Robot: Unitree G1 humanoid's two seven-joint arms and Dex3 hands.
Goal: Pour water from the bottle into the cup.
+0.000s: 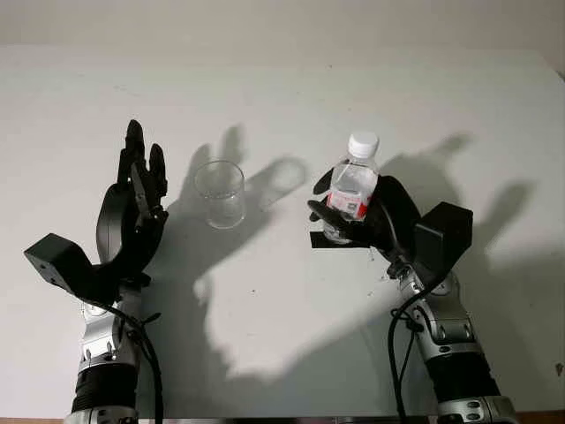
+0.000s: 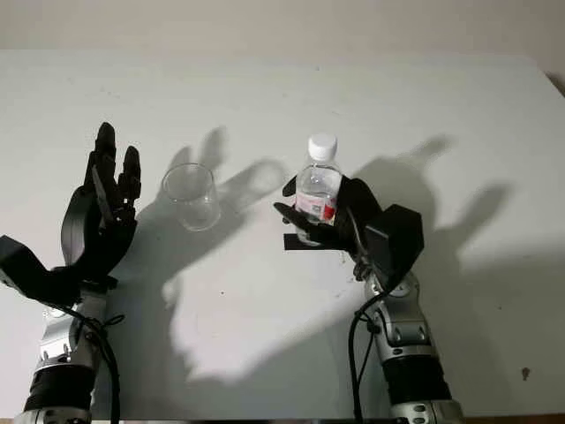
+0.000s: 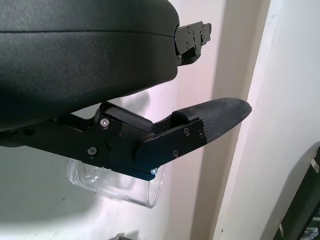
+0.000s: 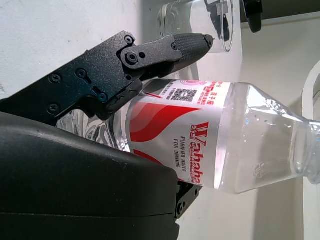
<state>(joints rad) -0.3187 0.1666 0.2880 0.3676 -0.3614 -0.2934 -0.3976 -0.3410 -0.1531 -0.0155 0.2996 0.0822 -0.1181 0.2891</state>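
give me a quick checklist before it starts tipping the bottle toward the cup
1. Right hand wrapped around the bottle: ok.
2. Bottle upright: ok.
3. White cap off: not ok, it is on the bottle, so nothing can pour.
4. Cup upright on the table, mouth up: ok.
5. Left hand steadying the cup: not ok, it is open beside the cup, apart from it.
6. Water level in the bottle: cannot tell.

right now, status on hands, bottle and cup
Right hand shut on bottle, upright, cap on. Left hand open beside the cup, not touching. Nothing between bottle and cup.
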